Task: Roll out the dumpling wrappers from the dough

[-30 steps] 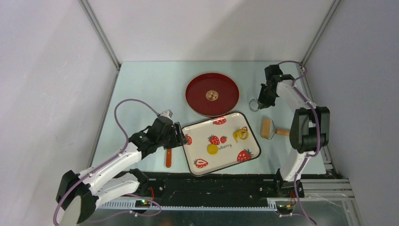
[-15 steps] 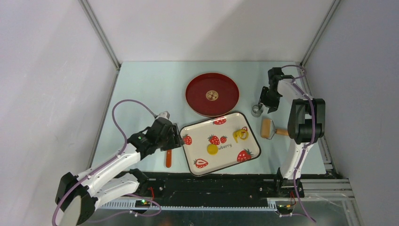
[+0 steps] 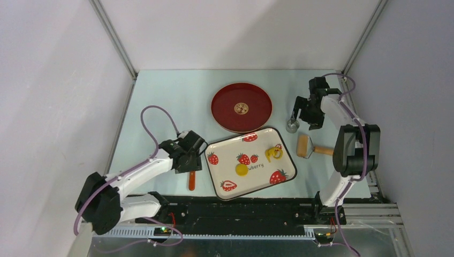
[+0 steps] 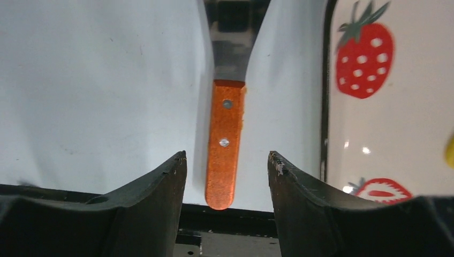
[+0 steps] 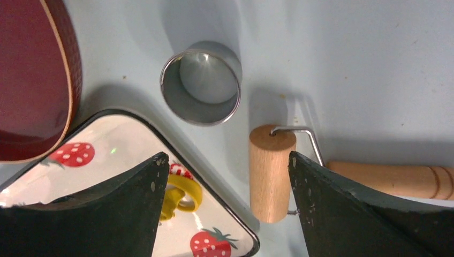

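Note:
One round yellow dumpling wrapper lies on the strawberry-print tray. Near the tray's far right corner sits the leftover dough, a ragged yellow ring. My left gripper hangs open over the spatula's orange handle, a finger on each side and neither touching it. My right gripper is open and empty. The metal ring cutter stands free on the table just ahead of it.
A wooden rolling pin lies right of the tray, its roller near my right finger. The red plate sits behind the tray. The black base rail runs just past the spatula handle's end.
My right gripper opened and let go of the ring cutter, which now stands on the table, and moved slightly to the right. My left arm shifted slightly over the spatula.

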